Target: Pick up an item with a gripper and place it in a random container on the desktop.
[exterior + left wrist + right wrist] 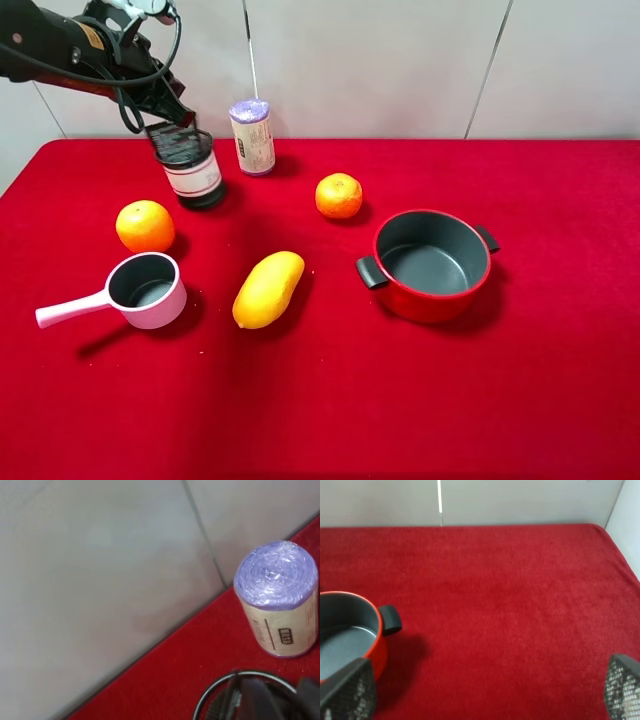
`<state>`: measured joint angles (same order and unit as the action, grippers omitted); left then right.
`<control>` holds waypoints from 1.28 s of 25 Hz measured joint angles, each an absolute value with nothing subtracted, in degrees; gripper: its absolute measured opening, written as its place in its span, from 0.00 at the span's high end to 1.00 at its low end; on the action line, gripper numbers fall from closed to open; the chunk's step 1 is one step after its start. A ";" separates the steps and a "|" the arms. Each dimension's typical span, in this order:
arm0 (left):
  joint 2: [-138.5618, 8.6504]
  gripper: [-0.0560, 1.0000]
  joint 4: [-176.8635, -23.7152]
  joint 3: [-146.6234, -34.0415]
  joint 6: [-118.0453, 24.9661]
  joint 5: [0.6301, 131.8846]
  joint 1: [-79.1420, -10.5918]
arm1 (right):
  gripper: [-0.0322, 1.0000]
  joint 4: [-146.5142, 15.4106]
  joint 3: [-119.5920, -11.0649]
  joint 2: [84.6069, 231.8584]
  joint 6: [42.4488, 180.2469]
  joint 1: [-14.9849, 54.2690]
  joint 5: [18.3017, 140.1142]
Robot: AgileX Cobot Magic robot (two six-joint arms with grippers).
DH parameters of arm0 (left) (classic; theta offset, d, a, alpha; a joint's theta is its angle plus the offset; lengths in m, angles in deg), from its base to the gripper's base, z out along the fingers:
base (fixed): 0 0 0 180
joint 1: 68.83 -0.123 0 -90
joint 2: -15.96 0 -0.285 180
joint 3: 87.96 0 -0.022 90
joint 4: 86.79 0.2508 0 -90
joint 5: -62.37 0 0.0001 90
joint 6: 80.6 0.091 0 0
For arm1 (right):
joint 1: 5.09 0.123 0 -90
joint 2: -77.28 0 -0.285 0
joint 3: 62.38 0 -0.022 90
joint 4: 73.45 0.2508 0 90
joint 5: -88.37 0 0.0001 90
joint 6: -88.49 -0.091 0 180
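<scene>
The left hand (168, 132) hangs over the mesh cup (196, 172) at the far left; blur hides whether it is spread. The right hand (485, 687), mostly cut off, stands spread wide.

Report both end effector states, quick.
Left end effector: above the black wire-mesh cylindrical cup; open or closed cannot be told.
Right end effector: open, holding nothing.

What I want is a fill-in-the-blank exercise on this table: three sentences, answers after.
1. The left gripper hangs above the mesh cup, beside a roll with a ___ top.
2. The mango lies between the pink saucepan and the ___ pot.
3. On the red cloth lie ___ oranges.
Missing words: purple; red; two.
</scene>
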<state>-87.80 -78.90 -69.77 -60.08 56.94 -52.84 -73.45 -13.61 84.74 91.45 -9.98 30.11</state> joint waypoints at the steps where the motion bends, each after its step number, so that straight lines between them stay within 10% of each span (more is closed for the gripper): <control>1: -87.80 0.68 -78.90 -69.77 -60.08 56.94 -52.84 | 0.30 -73.45 -13.61 84.74 91.45 -9.98 30.11; 20: -87.80 0.06 -78.90 -69.77 -60.08 56.77 -52.84 | 0.30 -73.45 -13.61 84.74 91.45 -9.98 30.11; 32: -87.80 0.01 -78.95 -69.77 -59.93 56.65 -52.84 | 0.30 -73.45 -13.61 84.74 91.45 -9.98 30.11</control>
